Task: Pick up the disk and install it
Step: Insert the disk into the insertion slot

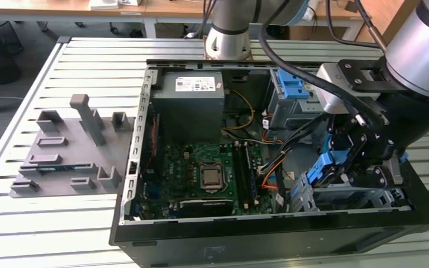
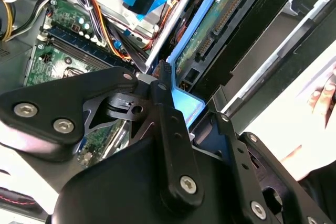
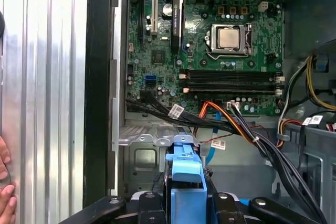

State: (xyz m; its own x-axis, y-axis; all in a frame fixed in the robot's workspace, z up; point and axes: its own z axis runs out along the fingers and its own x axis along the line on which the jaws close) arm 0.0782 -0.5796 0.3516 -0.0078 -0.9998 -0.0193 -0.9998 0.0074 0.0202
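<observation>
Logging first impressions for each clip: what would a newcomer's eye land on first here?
The open computer case on the slatted table, its green motherboard bared, draws the eye first in the exterior view. At that view's right the gripper is shut on the disk, held on edge in its blue bracket at the grey drive cage. A person's hand shows over the table beside the case.

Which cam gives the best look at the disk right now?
Second wrist view: the disk shows its board side and connector edge along their length. The first wrist view catches the disk end-on, with little of its face. In the exterior view the gripper covers most of the disk, leaving a blue strip.
</observation>
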